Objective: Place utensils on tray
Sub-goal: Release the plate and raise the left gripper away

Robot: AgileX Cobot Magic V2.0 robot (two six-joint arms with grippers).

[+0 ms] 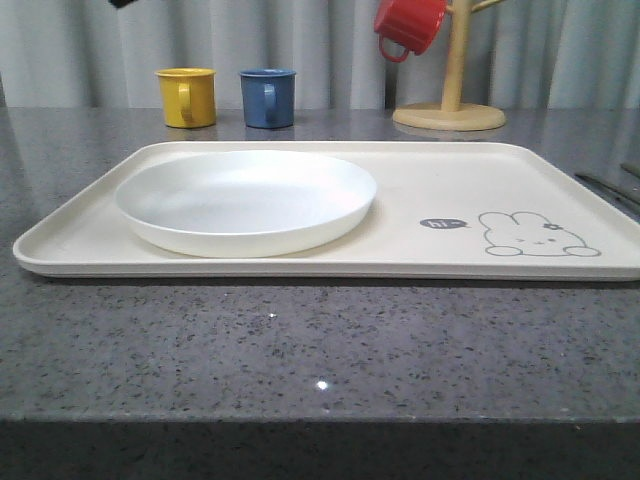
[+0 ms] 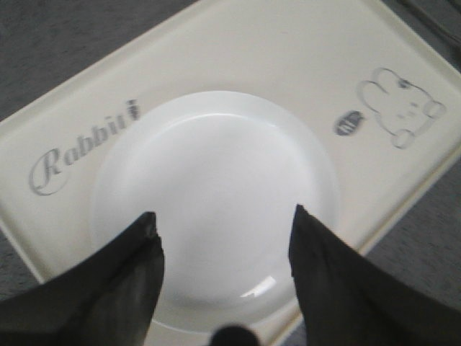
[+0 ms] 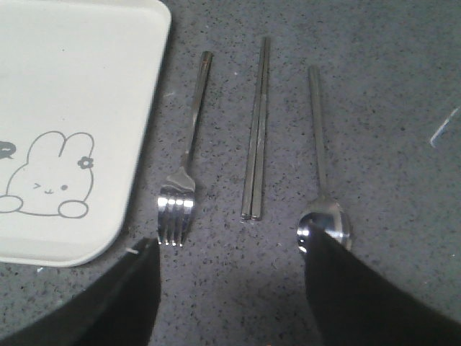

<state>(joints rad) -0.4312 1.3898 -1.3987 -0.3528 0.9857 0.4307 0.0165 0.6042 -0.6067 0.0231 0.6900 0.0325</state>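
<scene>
Left wrist view gives you the left gripper (image 2: 225, 241) with its two dark fingers (image 2: 122, 281) spread wide and nothing between them; they hang over the near part of the white plate (image 2: 216, 194), and you cannot tell from this angle whether the tips touch it. The plate sits on the cream tray (image 2: 288, 58), beside the "Rabbit" lettering (image 2: 79, 148), with the rabbit drawing (image 2: 400, 108) and its small speech bubble (image 2: 351, 122) off toward the tray's other end; the whole picture is soft, so the bubble's text is unreadable. In the right wrist view you see the right gripper (image 3: 230, 252) also wide open and holding nothing, its fingers (image 3: 360, 295) above the grey speckled table (image 3: 389, 86). Between and beyond them lie the three utensils, side by side and apart from one another, all off the tray: the fork (image 3: 184, 162) nearest the tray's rounded corner with its tines toward the gripper, the chopsticks (image 3: 256, 130) in the middle, lying together as a pair, and the spoon (image 3: 322, 187) on the far side, its bowl partly covered by one finger. In the front view the tray (image 1: 440, 170) lies flat on the table with the plate (image 1: 245, 200) on its left half. Behind it stand a yellow mug (image 1: 187, 97) and a blue mug (image 1: 268, 97), and a red mug (image 1: 408, 25) hangs from a wooden mug tree (image 1: 450, 100), both cut off at the top edge. At the right edge only thin dark slivers of metal show, too little to name.
</scene>
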